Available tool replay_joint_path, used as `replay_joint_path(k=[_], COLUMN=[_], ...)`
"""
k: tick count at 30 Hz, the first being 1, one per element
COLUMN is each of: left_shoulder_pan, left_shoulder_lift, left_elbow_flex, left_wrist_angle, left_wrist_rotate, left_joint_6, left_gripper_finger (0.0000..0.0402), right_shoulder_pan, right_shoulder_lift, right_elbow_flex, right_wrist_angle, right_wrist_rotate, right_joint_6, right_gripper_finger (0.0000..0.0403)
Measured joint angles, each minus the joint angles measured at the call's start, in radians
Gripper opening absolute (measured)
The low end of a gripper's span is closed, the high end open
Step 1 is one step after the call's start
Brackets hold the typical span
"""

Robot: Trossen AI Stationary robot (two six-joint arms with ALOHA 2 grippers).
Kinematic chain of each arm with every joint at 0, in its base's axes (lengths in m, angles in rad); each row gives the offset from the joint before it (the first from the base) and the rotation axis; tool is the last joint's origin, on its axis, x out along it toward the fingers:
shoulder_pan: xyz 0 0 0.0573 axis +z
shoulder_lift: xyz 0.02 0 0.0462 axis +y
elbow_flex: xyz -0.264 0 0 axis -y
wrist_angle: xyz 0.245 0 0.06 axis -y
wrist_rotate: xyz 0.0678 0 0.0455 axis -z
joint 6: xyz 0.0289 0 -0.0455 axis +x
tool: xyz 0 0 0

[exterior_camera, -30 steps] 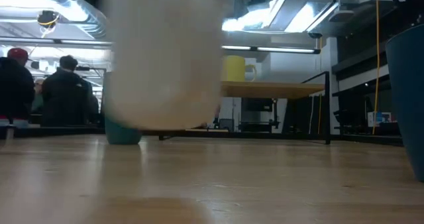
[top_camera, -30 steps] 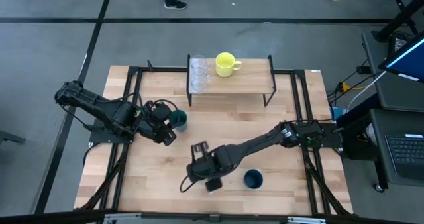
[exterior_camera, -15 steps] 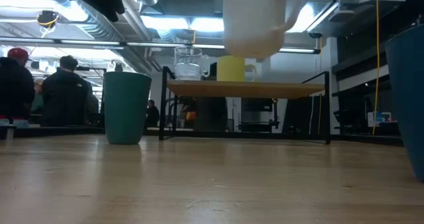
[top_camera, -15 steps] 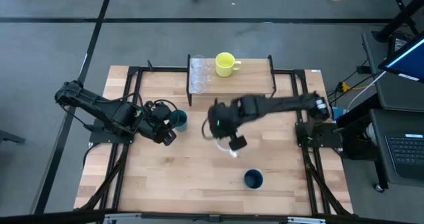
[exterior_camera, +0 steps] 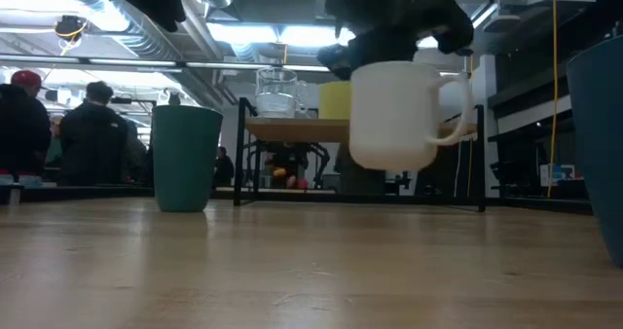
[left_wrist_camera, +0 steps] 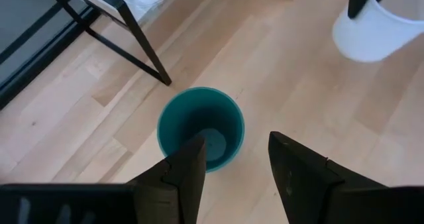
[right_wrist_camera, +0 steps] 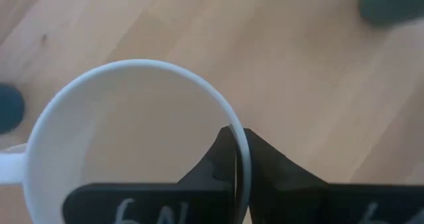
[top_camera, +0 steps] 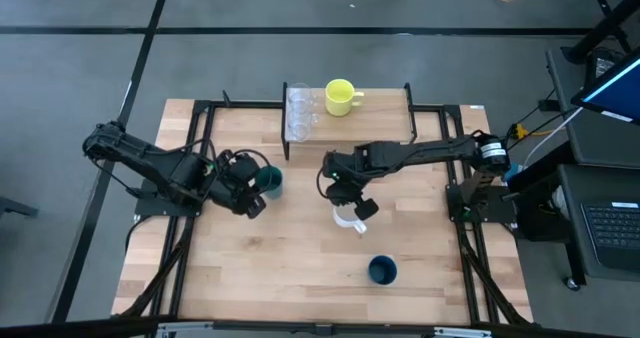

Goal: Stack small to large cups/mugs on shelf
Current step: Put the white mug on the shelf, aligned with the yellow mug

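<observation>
White mug [exterior_camera: 394, 115] rim-pinched in outstretched right tool [right_wrist_camera: 235, 159], airborne before shelf [top_camera: 375, 127].

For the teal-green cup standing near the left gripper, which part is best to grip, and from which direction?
Probably the rim wall, from above: the teal-green cup stands upright, mouth open, without a handle. The open left gripper could drop one finger inside, one outside, as the right gripper pinches the white mug.

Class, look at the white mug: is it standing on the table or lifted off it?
Lifted. In the low view the white mug hangs upright above the tabletop; the right gripper pinches its rim.
</observation>
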Motion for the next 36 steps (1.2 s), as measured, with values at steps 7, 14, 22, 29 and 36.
replay_joint_path(k=[7, 14, 22, 29, 36], left_shoulder_pan=[0.022, 0.036, 0.035, 0.035, 0.035], left_shoulder_lift=[0.0, 0.0, 0.0, 0.0, 0.0], left_elbow_flex=[0.0, 0.0, 0.0, 0.0, 0.0], left_wrist_angle=[0.001, 0.002, 0.003, 0.009, 0.009], left_wrist_rotate=[-0.001, -0.001, -0.001, 0.0, 0.001], left_joint_6=[0.004, 0.006, 0.006, 0.006, 0.006], left_gripper_finger=[0.0158, 0.0158, 0.0158, 0.0158, 0.0158], right_shoulder_pan=[-0.001, -0.001, -0.001, -0.001, 0.0], right_shoulder_lift=[0.022, 0.064, 0.108, 0.115, 0.116], right_elbow_flex=[-0.07, -0.072, -0.071, -0.065, -0.031], right_wrist_angle=[0.151, 0.159, 0.15, 0.143, 0.124], right_wrist_rotate=[-0.021, -0.015, -0.017, -0.016, 0.026], right_joint_6=[-0.086, -0.125, -0.129, -0.128, -0.128], right_gripper_finger=[0.0012, 0.0012, 0.0018, 0.003, 0.0075])
